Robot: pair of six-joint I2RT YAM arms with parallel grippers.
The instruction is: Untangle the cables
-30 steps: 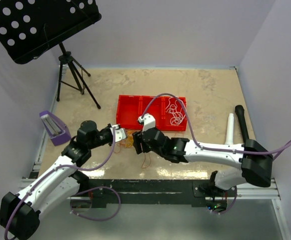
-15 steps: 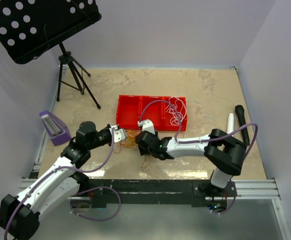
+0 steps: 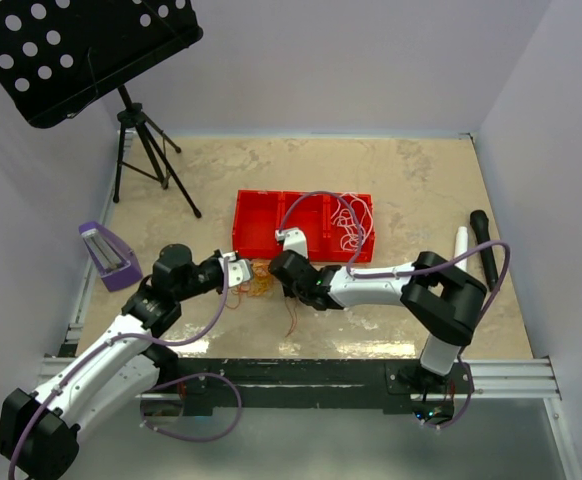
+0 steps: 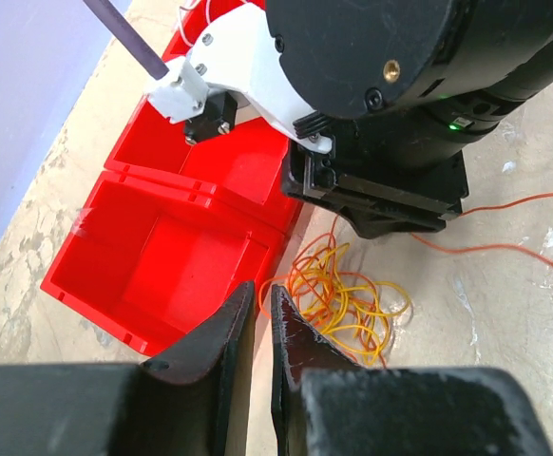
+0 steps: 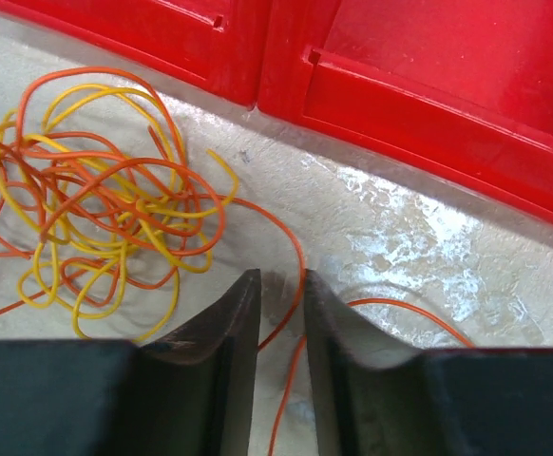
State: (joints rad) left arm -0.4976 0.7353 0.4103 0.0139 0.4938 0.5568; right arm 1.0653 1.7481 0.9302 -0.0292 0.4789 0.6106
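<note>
**Right gripper** (image 5: 278, 281): the fingers (image 5: 234, 318) are standing a narrow gap apart and pointing down at the table (image 5: 400, 237). An orange strand (image 5: 301, 264) is running out of the tangle (image 5: 105, 237) and passing through that gap. The gap looks wider than the strand, so I am reading it as straddled, not pinched. A second stretch of orange strand is also between the jaws.

**Left gripper** (image 4: 262, 294): the fingers are all but closed, with only a sliver showing between them and nothing visible in it. It is hovering just short of the tangle, on the side opposite the right gripper.

**Cables:** orange and yellow loops are lying knotted in a loose heap on the table, between the two grippers and just beside the near wall of the red tray (image 4: 162, 275). The loose orange strand is trailing from the heap toward the arm bases. White cords (image 3: 351, 228) are sitting apart in the tray's right-hand compartment.

**Step (judgement):** the right arm is lining up on a free strand to draw one cord out of the heap. Separation is not yet done.

**Next move calls for:**
- Closing fully on the strand, which is thin enough to slip through.
- Pulling slowly away from the heap.
- Having the left gripper hold the rest down, or the whole heap is likely to drag along and the knot to tighten.
</note>
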